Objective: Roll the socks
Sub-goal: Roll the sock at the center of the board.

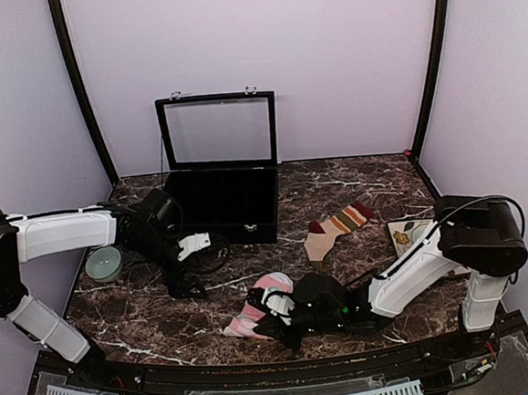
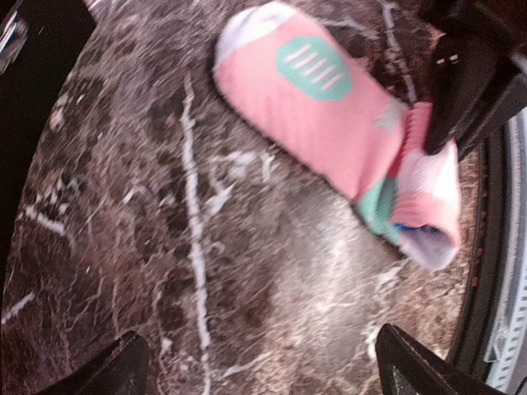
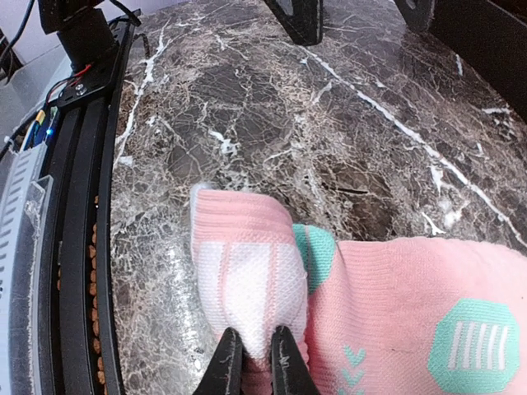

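Fold of pink sock [image 3: 395,280], pinched — right jaws

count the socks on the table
2. The pink sock lies at the near edge, pinched by the right hand; the tan striped sock lies farther back, right of the black case. Each may be a stacked pair, so more could be hidden.

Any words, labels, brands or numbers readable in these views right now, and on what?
No text can be read in any view.
pink sock: only mint patches with white bars, plus small chevrons; no letters.
striped sock, black case, patterned card: no print legible at this size.
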Available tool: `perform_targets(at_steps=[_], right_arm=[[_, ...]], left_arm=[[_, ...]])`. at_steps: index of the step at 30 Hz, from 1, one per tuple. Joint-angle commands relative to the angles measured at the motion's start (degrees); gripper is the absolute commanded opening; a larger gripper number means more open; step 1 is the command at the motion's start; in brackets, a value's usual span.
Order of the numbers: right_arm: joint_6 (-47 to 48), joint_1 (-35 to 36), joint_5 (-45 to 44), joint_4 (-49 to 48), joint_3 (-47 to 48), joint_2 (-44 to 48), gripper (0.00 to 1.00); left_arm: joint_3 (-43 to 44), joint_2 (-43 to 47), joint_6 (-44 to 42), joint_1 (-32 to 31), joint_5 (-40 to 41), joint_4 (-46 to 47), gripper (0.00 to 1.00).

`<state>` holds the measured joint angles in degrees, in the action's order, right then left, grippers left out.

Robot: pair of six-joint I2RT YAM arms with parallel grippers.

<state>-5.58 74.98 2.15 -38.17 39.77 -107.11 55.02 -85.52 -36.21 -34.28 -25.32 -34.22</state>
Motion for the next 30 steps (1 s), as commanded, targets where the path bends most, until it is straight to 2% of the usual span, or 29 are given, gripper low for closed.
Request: perform_targets(at_steps=[1, 4, 6, 10, 12, 16, 19, 21, 30], right_arm=[[-9.33, -2.15, 6.9, 6.07, -2.41, -0.71, 0.0], [-12.77, -4.0, 8.82, 4.31, -3.9, -0.24, 0.0], [-14.68, -5.49, 10.31, 3.7, -4.51, -0.52, 0.0], [-18.19, -7.45, 12.99, 1.75, -5.28, -1.63, 0.0], [-19.86, -8.29, 13.66, 0.96, -5.8, -1.99, 0.0], [-21.75, -10.02, 15.9, 0.37, -6.34, -2.55, 0.0], [-22.63, -10.86, 17.1, 0.62, -6.28, -3.33, 0.0], [-22.87, -11.36, 17.63, 0.71, -6.2, -3.74, 0.0], [-23.25, -12.34, 19.6, 0.98, -5.21, -4.88, 0.0]], left_arm=[[-2.68, -0.3, -1.87, 2.33, 5.11, 5.61, 0.99], [-4.88, 5.34, -5.29, -0.35, 1.03, 7.42, 0.99], [-6.03, 7.67, -8.13, -5.89, -0.7, 7.24, 0.99], [-3.83, 4.8, -12.29, -12.15, -7.07, 3.11, 0.84], [-3.29, 2.59, -14.06, -14.91, -7.0, 3.3, 0.81], [-2.19, -1.78, -18.78, -19.52, -2.69, 3.86, 0.86], [-0.61, -4.65, -21.03, -20.19, 0.17, 5.26, 0.94], [0.8, -6.55, -21.8, -20.48, 1.85, 6.21, 0.95], [3.71, -11.76, -22.64, -21.21, 4.01, 7.97, 0.66]])
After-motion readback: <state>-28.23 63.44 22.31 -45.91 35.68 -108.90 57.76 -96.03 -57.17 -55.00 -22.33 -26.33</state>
